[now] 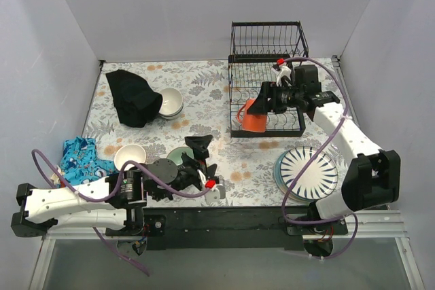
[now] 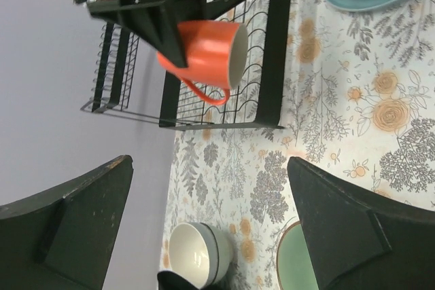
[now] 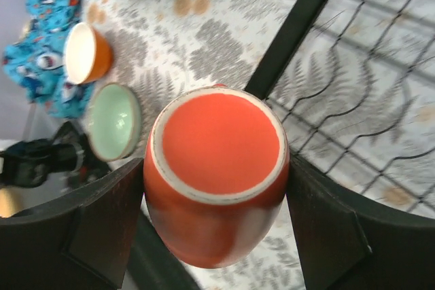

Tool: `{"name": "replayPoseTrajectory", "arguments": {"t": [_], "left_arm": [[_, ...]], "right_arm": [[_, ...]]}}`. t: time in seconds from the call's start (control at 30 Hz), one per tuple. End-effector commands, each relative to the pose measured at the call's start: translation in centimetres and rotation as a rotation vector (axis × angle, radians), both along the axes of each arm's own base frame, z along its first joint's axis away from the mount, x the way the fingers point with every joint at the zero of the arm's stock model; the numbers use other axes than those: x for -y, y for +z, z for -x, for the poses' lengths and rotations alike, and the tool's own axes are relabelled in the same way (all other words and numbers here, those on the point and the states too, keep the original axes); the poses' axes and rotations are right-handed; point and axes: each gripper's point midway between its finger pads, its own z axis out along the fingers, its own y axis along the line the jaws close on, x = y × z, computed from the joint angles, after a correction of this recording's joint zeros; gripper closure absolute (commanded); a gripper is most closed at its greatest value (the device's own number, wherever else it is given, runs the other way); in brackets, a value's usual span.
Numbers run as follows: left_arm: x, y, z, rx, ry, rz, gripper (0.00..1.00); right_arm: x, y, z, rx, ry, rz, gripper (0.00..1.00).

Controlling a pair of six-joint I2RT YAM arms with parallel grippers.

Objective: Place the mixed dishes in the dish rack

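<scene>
My right gripper [image 1: 262, 108] is shut on the orange mug [image 1: 253, 119], its fingers [image 3: 88, 229] pressing both sides. The mug [image 3: 217, 168] hangs tilted over the front left corner of the black wire dish rack [image 1: 266, 76], its base toward the wrist camera. My left gripper [image 1: 198, 157] stands open with nothing between its fingers [image 2: 353, 222], high above the table. Striped plates [image 1: 307, 171] lie stacked at the front right. Two white bowls [image 1: 170, 103] are stacked beside the black cloth. In the left wrist view the mug [image 2: 207, 49] hangs before the rack [image 2: 272, 45].
A black cloth [image 1: 131, 96] lies at the back left. A blue patterned cloth [image 1: 80, 157] lies at the front left, with an orange-sided bowl [image 1: 129, 156] next to it. Grey walls close in the left, back and right sides.
</scene>
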Motion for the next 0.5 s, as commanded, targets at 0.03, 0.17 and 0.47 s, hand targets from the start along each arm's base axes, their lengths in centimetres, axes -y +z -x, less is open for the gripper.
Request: {"name": "replayPoseTrajectory", "arguments": {"t": [0.03, 0.17, 0.47], "left_arm": [[-2.4, 0.0, -1.3, -0.044, 0.152, 0.019, 0.02], [-3.4, -0.4, -2.0, -0.056, 0.204, 0.050, 0.02], [-7.2, -2.0, -6.2, -0.181, 0.478, 0.185, 0.02]], "right_arm": [[2.8, 2.3, -4.1, 0.393, -0.107, 0.139, 0.86], [4.4, 1.0, -6.0, 0.518, -0.175, 0.226, 0.88], [5.7, -0.3, -10.0, 0.692, -0.277, 0.284, 0.91]]}}
